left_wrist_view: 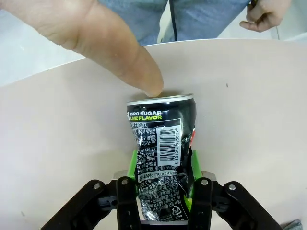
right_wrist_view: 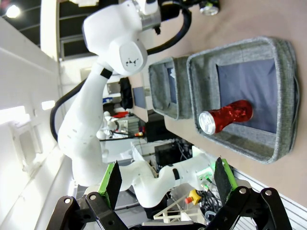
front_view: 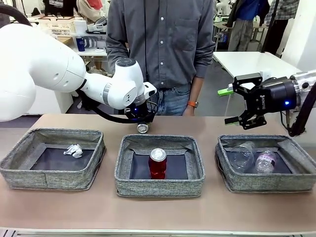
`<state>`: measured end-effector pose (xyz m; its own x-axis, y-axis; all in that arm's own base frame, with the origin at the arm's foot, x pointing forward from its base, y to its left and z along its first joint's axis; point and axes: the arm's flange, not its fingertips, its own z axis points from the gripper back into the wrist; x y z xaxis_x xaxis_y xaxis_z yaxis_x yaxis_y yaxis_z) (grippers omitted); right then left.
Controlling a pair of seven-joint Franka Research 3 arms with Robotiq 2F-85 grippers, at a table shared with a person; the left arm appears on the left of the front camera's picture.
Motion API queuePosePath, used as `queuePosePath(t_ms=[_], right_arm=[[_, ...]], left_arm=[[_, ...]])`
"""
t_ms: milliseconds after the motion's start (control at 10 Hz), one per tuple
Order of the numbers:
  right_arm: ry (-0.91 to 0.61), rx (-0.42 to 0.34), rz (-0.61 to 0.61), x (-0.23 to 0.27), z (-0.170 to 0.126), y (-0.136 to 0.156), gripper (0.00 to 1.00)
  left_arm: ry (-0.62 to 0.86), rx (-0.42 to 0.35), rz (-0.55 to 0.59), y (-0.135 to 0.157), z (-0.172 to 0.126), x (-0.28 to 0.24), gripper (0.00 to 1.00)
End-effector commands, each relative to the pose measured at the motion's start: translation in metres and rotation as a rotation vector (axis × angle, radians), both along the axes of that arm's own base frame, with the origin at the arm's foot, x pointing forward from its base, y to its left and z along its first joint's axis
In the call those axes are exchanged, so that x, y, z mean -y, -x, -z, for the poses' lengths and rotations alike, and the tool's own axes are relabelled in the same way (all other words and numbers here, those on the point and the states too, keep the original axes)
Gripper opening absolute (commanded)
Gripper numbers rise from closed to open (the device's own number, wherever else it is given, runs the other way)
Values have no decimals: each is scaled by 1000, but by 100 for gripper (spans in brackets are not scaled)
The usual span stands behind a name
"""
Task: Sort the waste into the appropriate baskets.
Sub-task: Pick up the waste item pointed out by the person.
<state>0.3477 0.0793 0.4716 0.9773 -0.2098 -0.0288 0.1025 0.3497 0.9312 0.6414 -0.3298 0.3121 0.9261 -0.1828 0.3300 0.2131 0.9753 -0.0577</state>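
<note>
The crushed black can (left_wrist_view: 160, 158) is pinched between the green pads (left_wrist_view: 133, 165) of the left gripper (left_wrist_view: 163, 191), low over the table (front_view: 59, 207) just behind the middle basket (front_view: 159, 186), with a person's finger (left_wrist_view: 139, 72) touching its rim. Looks like the grip needs firming up once that finger is pulled away, then the can gets lifted straight and carried over the soft rim. A red soda can (front_view: 157, 163) is already standing in that basket, so a bare corner should be aimed for. Paper wad (front_view: 73, 150) is in the left basket (front_view: 49, 173), plastic bottle (front_view: 265, 162) and cup (front_view: 242, 155) in the right basket (front_view: 269, 180). The right gripper (front_view: 232, 106) is held wide open and empty, off to the side.
</note>
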Motion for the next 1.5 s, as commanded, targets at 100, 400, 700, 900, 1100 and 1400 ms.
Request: queuePosePath(t_ms=[100,400,700,900,1100,1400], right_arm=[[6,-20,-2,1,-4,0,100],[6,-20,-2,1,-4,0,100],[6,-20,-2,1,-4,0,100],[6,-20,-2,1,-4,0,100],[6,-20,-2,1,-4,0,100],[6,-20,-2,1,-4,0,100]], left_arm=[[74,-12,124,24,-19,9,7],[259,-69,140,71,-91,28,7],[215,-259,-120,130,-197,5,7],[279,-272,-168,188,-261,-47,7],[391,-290,-312,227,-310,-91,7],[318,-273,-239,211,-310,-69,7]])
